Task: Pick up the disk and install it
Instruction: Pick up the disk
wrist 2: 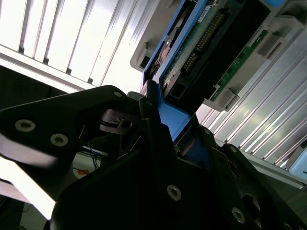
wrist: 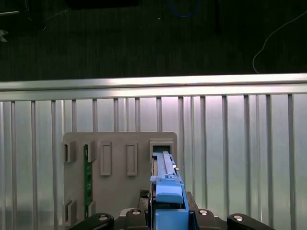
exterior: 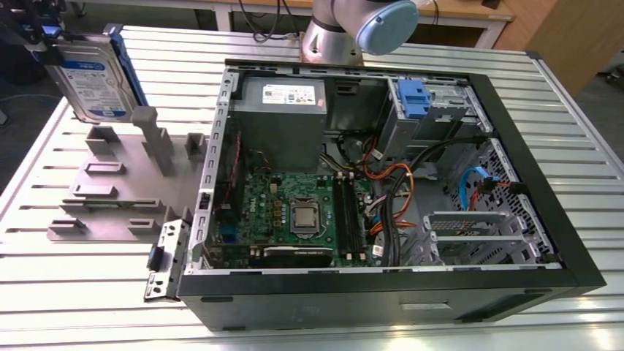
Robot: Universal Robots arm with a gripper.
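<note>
Gripper [exterior: 51, 40] is clamping the disk [exterior: 96, 82] by its upper end; install not yet done.
The disk is hanging straight below the gripper, long axis running down away from the grip, label face showing in the exterior view. It is hovering above the grey rack [exterior: 107, 186], seemingly clear of its slots. The open computer case [exterior: 585, 256] with its drive bay [exterior: 449, 102] is lying well off to the gripper's side, toward the exterior view's right.

Case [exterior: 341, 300] lies open upward; cables [exterior: 390, 183] crowd beside the drive bay [exterior: 449, 110].
</note>
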